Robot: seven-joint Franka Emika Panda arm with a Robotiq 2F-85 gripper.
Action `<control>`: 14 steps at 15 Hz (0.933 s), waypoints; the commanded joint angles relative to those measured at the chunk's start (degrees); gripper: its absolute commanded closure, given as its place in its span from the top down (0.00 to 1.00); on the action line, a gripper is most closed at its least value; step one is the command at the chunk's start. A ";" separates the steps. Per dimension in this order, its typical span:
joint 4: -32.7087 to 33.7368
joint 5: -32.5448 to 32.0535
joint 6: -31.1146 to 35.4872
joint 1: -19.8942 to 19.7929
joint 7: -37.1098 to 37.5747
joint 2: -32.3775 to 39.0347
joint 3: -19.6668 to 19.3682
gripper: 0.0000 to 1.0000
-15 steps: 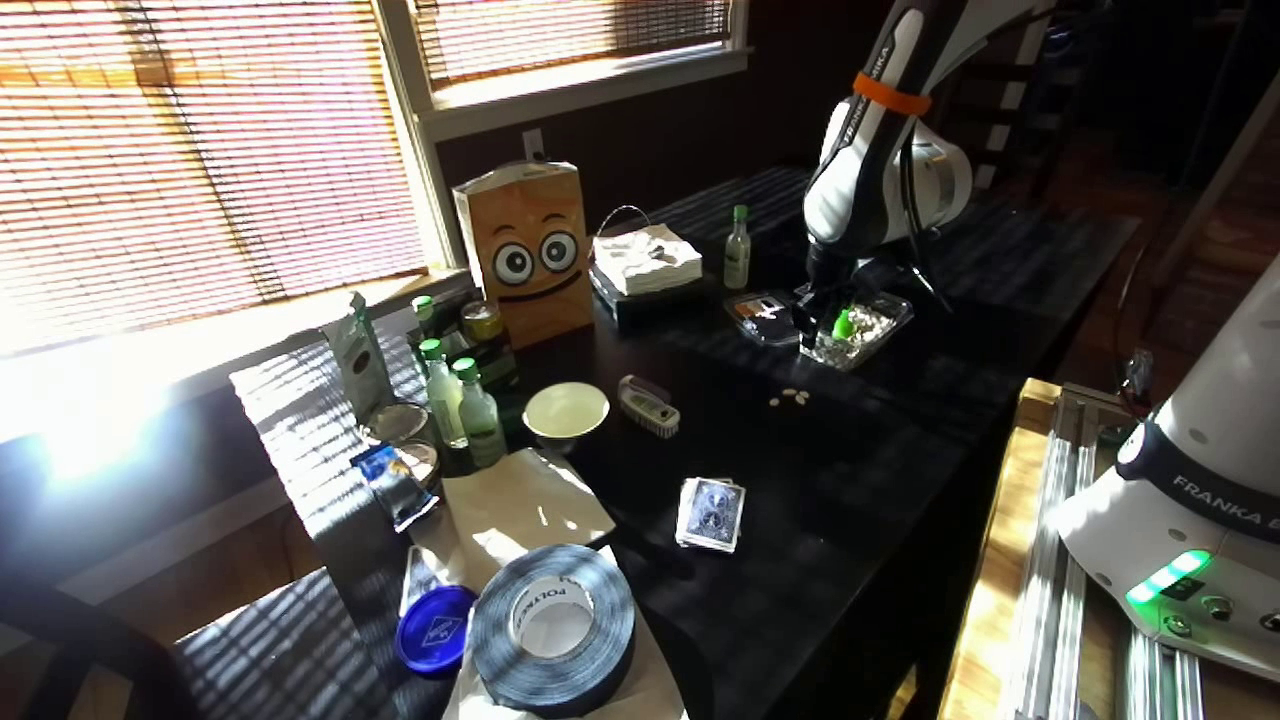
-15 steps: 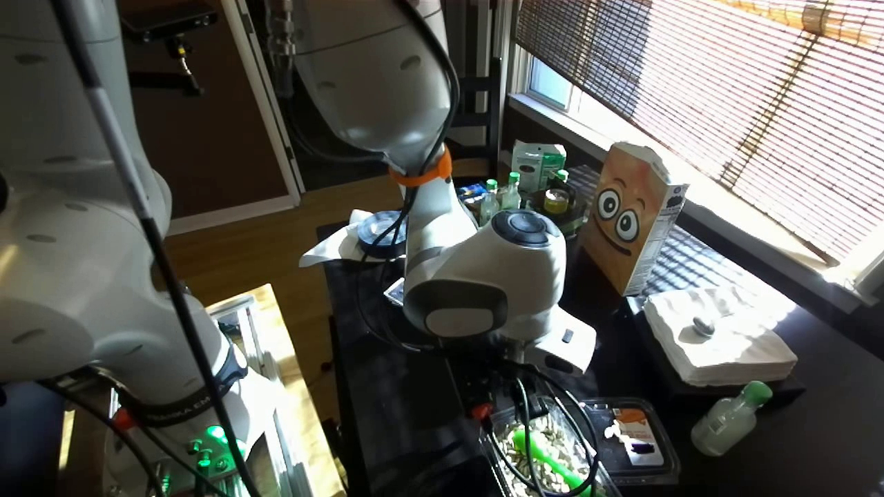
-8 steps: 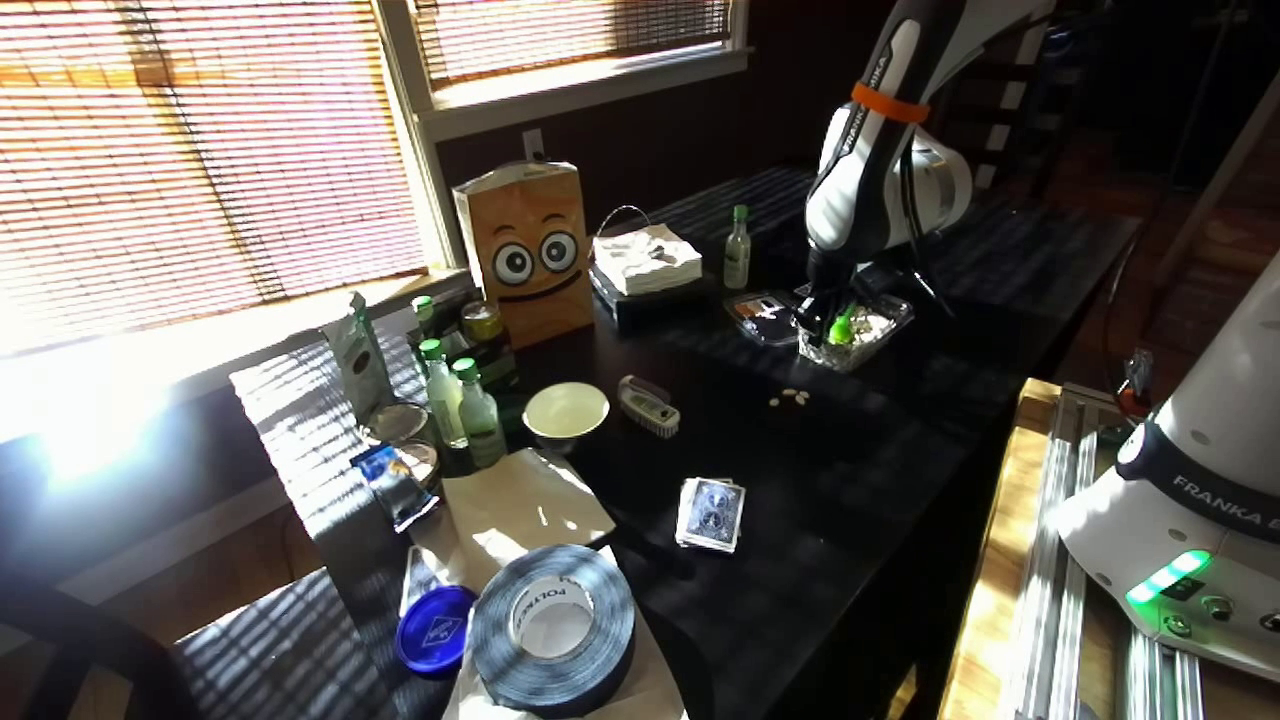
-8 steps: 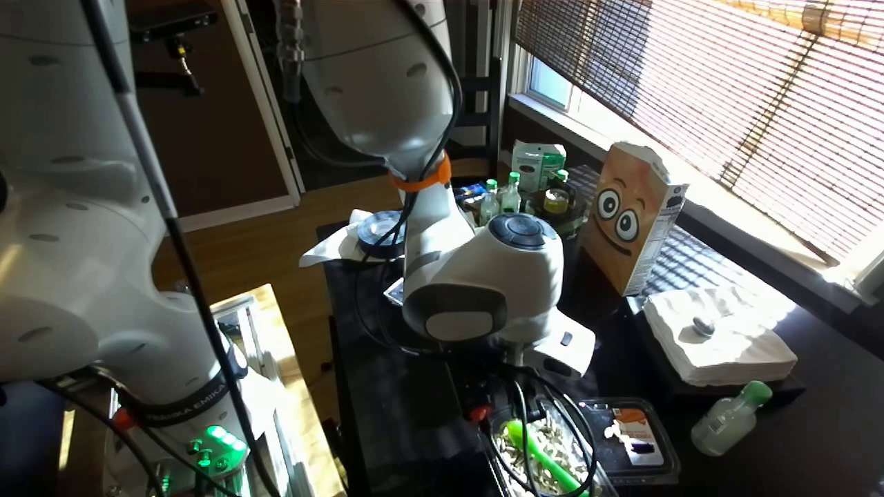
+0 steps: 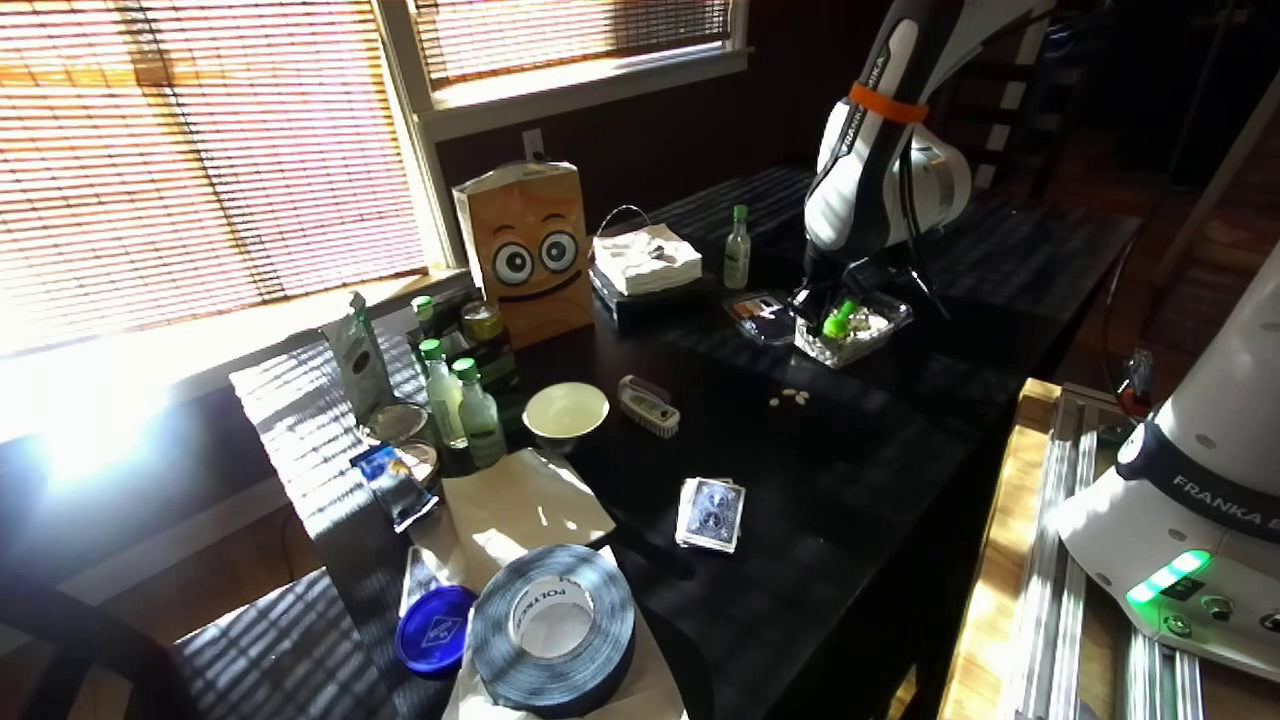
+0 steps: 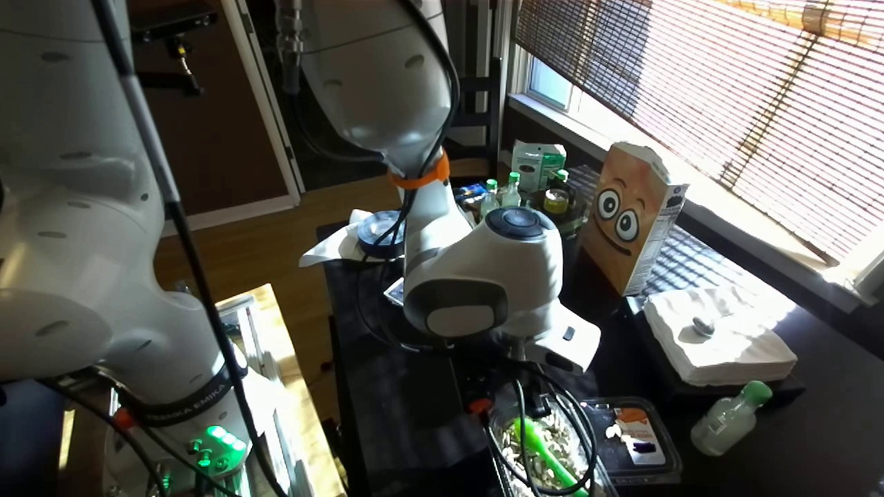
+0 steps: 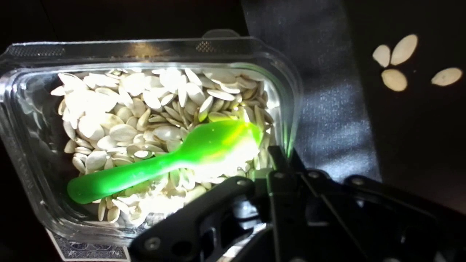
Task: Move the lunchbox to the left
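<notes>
The lunchbox (image 7: 138, 65) is a shallow clear plastic container full of pale seeds, with a green spoon (image 7: 160, 165) lying on them. It also shows in an exterior view (image 5: 828, 352), at the far right part of the table. My gripper (image 7: 285, 154) has one finger inside and one finger outside the lunchbox's wall, closed on it near the spoon's wide end. In an exterior view the gripper (image 5: 806, 318) is at the lunchbox's left end. In an exterior view (image 6: 549, 455) the spoon shows, but cables and the arm hide much of the lunchbox and the fingers.
A dark tray-like lid (image 6: 632, 442) lies beside the lunchbox. A bottle (image 5: 737, 255), a napkin stack (image 5: 648, 258) and a cardboard box with eyes (image 5: 530, 260) stand behind. Loose seeds (image 5: 795, 397), a brush (image 5: 650, 408), a bowl (image 5: 565, 405) and cards (image 5: 712, 512) are on the table.
My gripper has closed in on the lunchbox's wall. The lunchbox's gripped end and the spoon have shifted slightly up and left in an exterior view.
</notes>
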 commanded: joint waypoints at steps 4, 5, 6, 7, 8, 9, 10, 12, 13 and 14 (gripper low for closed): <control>-0.27 -8.78 1.59 24.99 11.70 -1.34 -21.26 0.01; 0.09 -9.54 0.44 29.60 12.99 -0.81 -24.54 0.01; -0.04 -9.94 -0.92 34.14 13.74 -0.93 -27.75 0.01; -0.18 -10.00 -2.52 38.18 14.14 -1.18 -30.25 0.01; -0.08 -10.09 -4.26 40.67 14.33 -1.60 -31.19 0.01; -0.07 -9.88 -6.18 42.26 13.56 -2.45 -30.94 0.01; -0.49 -9.54 -8.83 41.48 10.47 -5.06 -28.31 0.01; 0.38 -11.59 -5.57 38.32 15.05 -1.85 -26.39 0.04; 0.37 -11.82 -5.53 38.17 15.61 -1.64 -25.93 0.04; 0.37 -12.04 -5.51 37.74 15.65 -1.51 -25.91 0.04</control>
